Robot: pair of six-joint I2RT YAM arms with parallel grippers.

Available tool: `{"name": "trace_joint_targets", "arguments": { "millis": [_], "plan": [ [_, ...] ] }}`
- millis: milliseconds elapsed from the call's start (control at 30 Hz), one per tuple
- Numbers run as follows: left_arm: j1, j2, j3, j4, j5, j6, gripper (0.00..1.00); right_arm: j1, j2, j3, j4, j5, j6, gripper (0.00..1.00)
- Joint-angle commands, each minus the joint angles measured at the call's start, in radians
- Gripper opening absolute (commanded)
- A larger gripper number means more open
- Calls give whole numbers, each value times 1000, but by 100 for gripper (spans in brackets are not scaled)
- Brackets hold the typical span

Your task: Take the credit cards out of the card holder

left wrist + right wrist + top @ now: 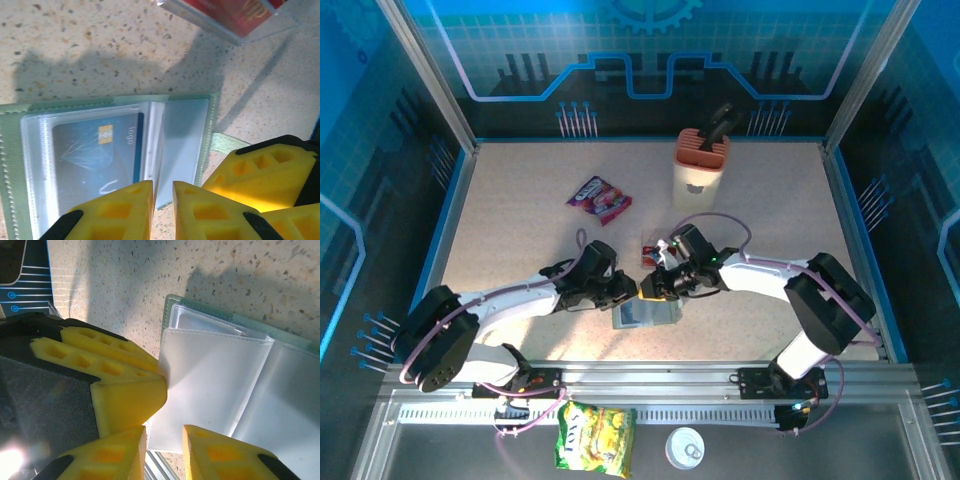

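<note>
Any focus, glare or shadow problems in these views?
Top view: sharp, blue-tinted. Left wrist: left gripper's fingers blurred, card hazy behind plastic, broad shadow on table. Right wrist: card holder sleeves washed out, glare spot bottom left.

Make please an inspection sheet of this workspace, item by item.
surface: speckled table, no spill seen.
job's things: card holder open flat; blue card in its pocket; red card in clear box.
clutter: purple snack packet, knife block; yellow bag and white round lid in front of the arm bases.
grippers: left gripper part open at a pocket panel; right gripper around a panel edge, grip unclear.
cables: lilac cables looped along both arms.
surroundings: blue printed walls, metal frame.
</note>
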Motion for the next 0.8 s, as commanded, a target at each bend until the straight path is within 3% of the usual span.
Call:
{"name": "trace_joint_targets", "arguments": {
  "millis": [0,367,767],
  "plan": [
    [-11,18,51,-28,44,35,17,-10,-35,42,-101,23,-38,26],
    [-44,135,144,-24,70,51,14,-58,-121,61,-290,138,-120,26],
    [-82,288,235,30,92,45,14,-204,-259,8,-444,174,-207,28]
  ]
}}
